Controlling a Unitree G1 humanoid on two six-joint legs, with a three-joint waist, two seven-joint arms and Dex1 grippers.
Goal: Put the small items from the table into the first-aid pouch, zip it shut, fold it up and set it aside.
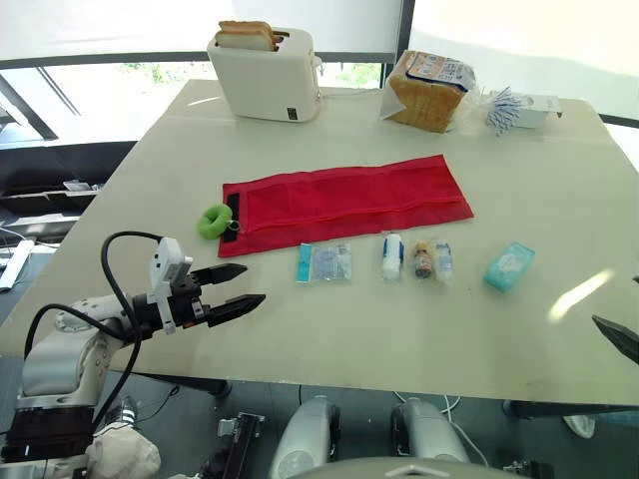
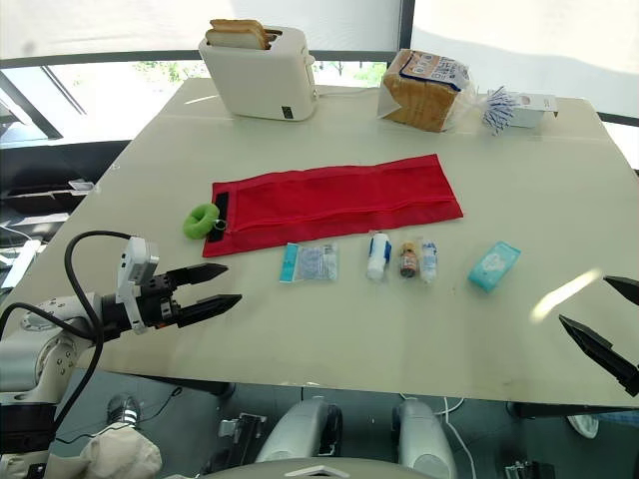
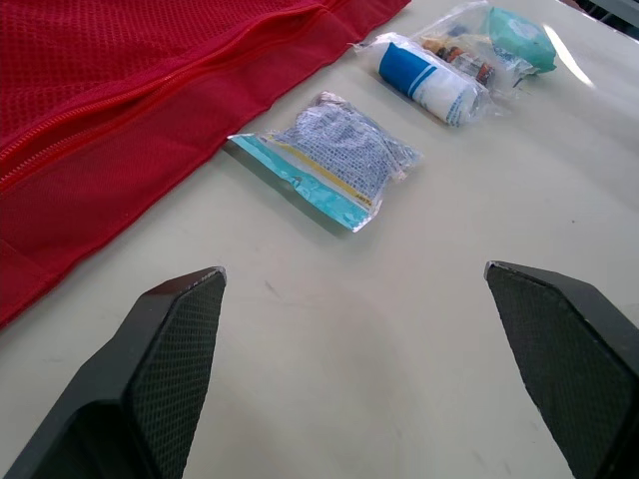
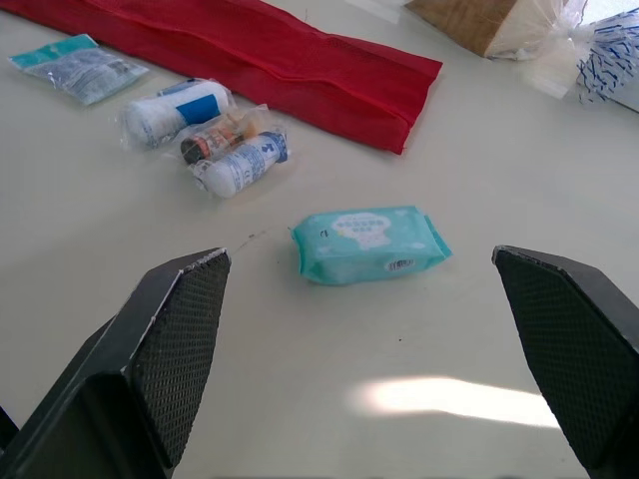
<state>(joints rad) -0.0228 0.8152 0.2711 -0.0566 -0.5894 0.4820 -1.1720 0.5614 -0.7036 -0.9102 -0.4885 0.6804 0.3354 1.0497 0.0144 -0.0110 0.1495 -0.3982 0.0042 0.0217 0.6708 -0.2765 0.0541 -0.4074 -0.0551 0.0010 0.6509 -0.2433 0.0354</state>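
The beige table [image 1: 399,329] is carrying the red first-aid pouch [image 1: 344,203], which is lying flat and unfolded at the centre of the head view. A white toaster [image 1: 268,72] is standing at upper left and a bagged bread loaf [image 1: 427,90] at upper right. The left gripper [image 1: 255,282] is hovering at lower left with its fingers spread wide and holding nothing. The right gripper [image 2: 582,299] is doing likewise at the lower right edge. Below the pouch, a teal wipes pack [image 1: 509,265], a gauze packet [image 1: 324,262], a bandage roll [image 1: 392,255] and two small bottles [image 1: 432,259] are lying in a row.
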